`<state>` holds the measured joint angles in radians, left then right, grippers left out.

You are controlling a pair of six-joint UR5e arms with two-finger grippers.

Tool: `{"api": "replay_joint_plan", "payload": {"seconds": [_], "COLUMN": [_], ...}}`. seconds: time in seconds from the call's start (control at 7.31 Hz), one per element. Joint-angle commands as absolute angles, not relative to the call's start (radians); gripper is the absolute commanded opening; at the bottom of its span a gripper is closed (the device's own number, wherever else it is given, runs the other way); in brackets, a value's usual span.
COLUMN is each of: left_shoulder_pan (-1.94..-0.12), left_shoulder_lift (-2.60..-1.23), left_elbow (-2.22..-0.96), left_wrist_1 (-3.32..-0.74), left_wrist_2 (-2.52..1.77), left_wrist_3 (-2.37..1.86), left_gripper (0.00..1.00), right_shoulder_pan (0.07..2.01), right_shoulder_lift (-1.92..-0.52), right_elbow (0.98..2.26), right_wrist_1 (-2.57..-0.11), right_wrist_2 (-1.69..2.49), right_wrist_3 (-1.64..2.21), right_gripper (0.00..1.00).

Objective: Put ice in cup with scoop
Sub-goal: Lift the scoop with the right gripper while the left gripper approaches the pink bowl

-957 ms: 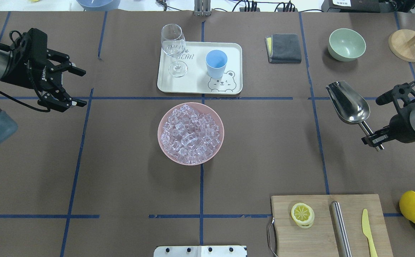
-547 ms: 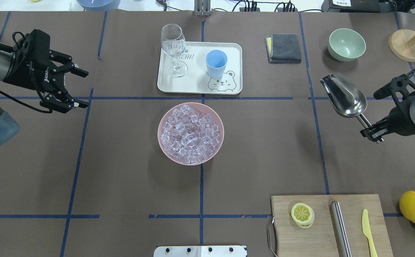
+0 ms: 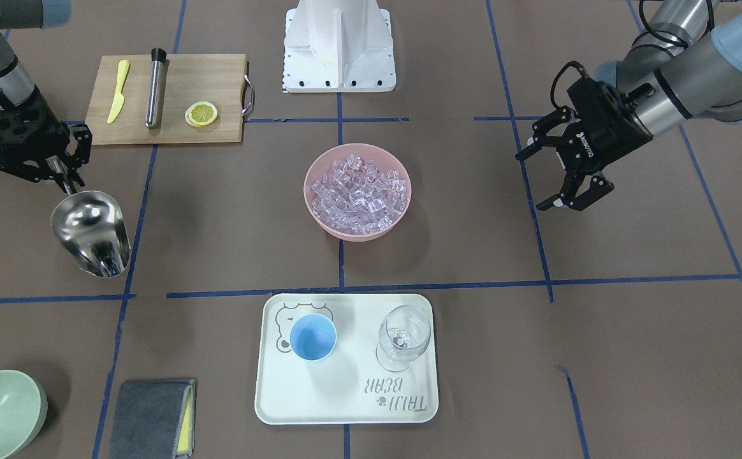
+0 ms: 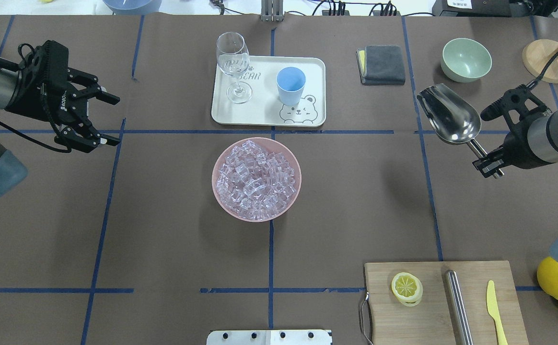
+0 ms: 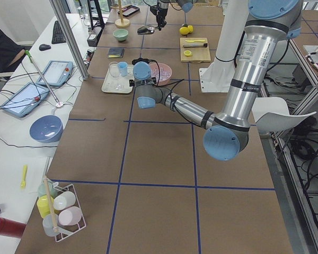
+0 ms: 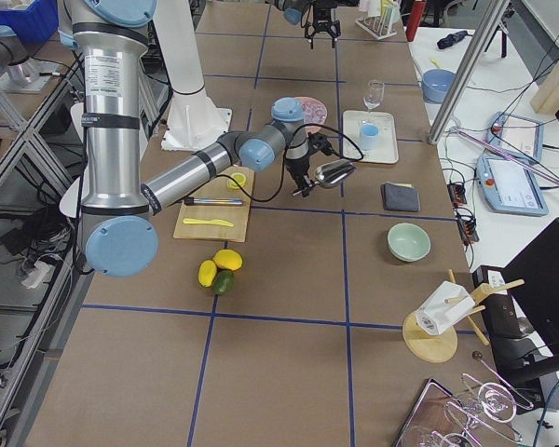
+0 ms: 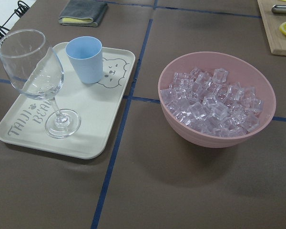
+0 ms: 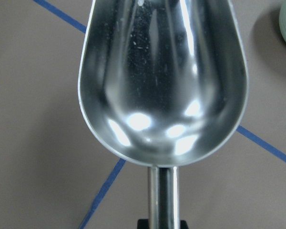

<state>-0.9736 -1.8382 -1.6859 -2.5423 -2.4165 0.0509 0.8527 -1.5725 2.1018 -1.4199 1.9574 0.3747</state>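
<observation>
Right gripper [image 4: 489, 167] is clamped on the far end of the thin rod handle of the scoop [image 4: 449, 115]. Its trough is carried empty and open side up above the table [image 4: 355, 201], well apart from everything else. Left gripper [image 4: 116, 120] is held wide and empty at the table's 9 o'clock side.

On the overhead view, with the pink bowl [image 4: 217, 160] taken as the dial's centre, the scoop is found at about 2 o'clock. The cup [image 4: 290, 85] is found at 12 o'clock on a tray [image 4: 260, 115], with a glass [image 4: 233, 62] just beside it. The ice [image 4: 256, 178] is heaped in the bowl up to its rim.

The scoop is judged stiff, smooth and fairly light. Held so far back on a round rod, it may be expected to twist or droop once loaded, so a firm grip is called for. The cubes are judged hard, slick and loose, and are likely to be pushed aside unless the trough is driven in low and then levelled. The cup is judged light and easily tipped, and its mouth looks narrower than the trough. A slow pour is therefore advised, with care taken of the fragile glass nearby.
</observation>
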Motion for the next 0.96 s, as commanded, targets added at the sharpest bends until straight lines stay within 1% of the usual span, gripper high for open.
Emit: {"api": "replay_joint_plan", "payload": {"seconds": [0.0,0.14,0.27,0.41,0.55,0.82], "left_shoulder_pan": [-0.915,-0.875,-0.805,-0.754,-0.702,-0.603], "left_shoulder_lift": [-1.842,-1.848,-1.861,-1.864,-1.882,-1.91], "left_elbow": [-1.674,-1.672,-1.671,-1.664,-1.655,-1.64], "left_wrist_1": [-2.542,-2.542,-2.542,-2.542,-2.542,-2.543], "left_wrist_2": [-2.415,-2.369,-2.244,-2.18,-2.102,-2.022], "left_wrist_3": [0.054,0.054,0.048,0.017,-0.021,-0.084], "left_gripper": [0.99,0.99,0.99,0.97,0.96,0.96], "right_shoulder_pan": [0.867,0.885,0.899,0.881,0.841,0.796], "right_shoulder_lift": [-1.482,-1.423,-1.328,-1.249,-1.141,-1.098], "right_elbow": [2.144,2.161,2.174,2.178,2.177,2.174], "right_wrist_1": [-1.607,-1.743,-1.894,-2.058,-2.191,-2.217], "right_wrist_2": [1.96,1.965,1.965,1.965,1.954,1.95], "right_wrist_3": [0.23,0.08,-0.066,-0.145,-0.162,-0.163], "right_gripper": [0.0,0.0,0.0,0.0,0.0,0.0]}}
